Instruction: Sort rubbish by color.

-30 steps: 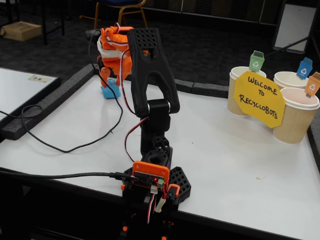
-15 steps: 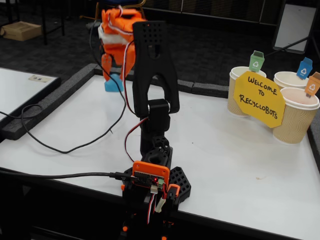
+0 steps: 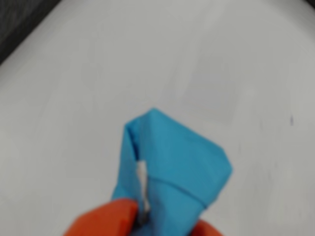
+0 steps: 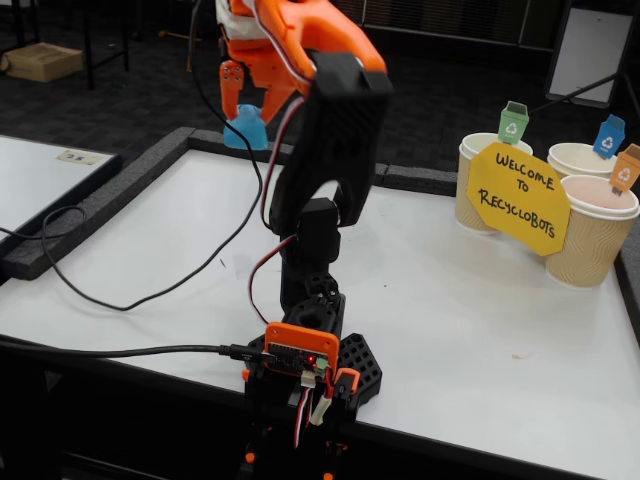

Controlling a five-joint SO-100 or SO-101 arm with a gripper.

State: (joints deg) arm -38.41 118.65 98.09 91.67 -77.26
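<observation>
The light blue paper lump is now hanging high above the desk's far left corner, pinched between the orange fingers of the gripper, having been lifted off the surface where it sat a second ago; the pick looks done and the carry is beginning. The paper cups are waiting by the far right edge, partly fronted by the yellow sign, and the arm's own black link is standing between lump and cups.

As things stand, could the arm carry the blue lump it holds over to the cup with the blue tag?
Probably yes. The claw holds the blue lump high above the table, but the green-tagged cup stands between it and the blue-tagged cup. That cup sits behind the yellow sign, so reach is uncertain.
</observation>
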